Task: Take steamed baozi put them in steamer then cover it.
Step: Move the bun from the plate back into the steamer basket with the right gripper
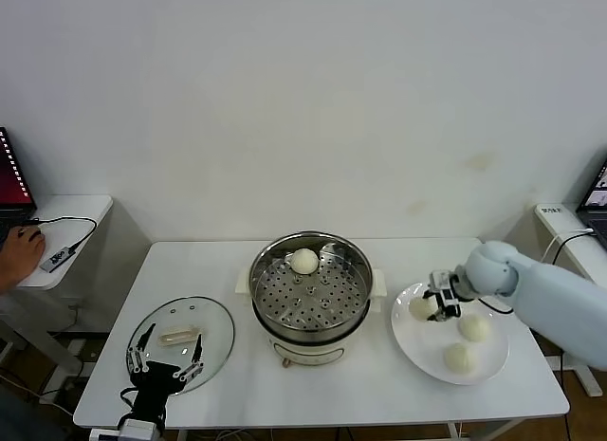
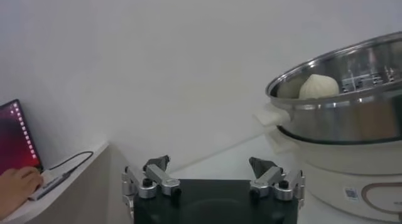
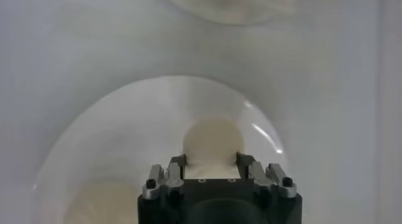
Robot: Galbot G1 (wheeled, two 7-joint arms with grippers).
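Right pincer [image 1: 438, 306], right of frame: fingers straddle one baozi [image 1: 422, 308] on the plate [image 1: 427, 351], contact unclear. Left pincer [image 1: 163, 358], lower left: wide, partly hiding the cover [image 1: 180, 341]. Steamer [image 1: 311, 291], centre of worktop [image 1: 237, 403].

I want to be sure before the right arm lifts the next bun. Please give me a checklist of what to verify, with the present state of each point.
1. Right gripper is centred on the bun at the plate's near-steamer side: ok, fingers stand on both sides of it.
2. Fingers closed firmly on that bun: cannot tell; they look open around it.
3. Steamer is uncovered: ok, the cover lies on the table to its left.
4. Free room on the tray: ok, only one bun sits at its far side.
5. Left gripper is out of the way: ok, open above the cover.
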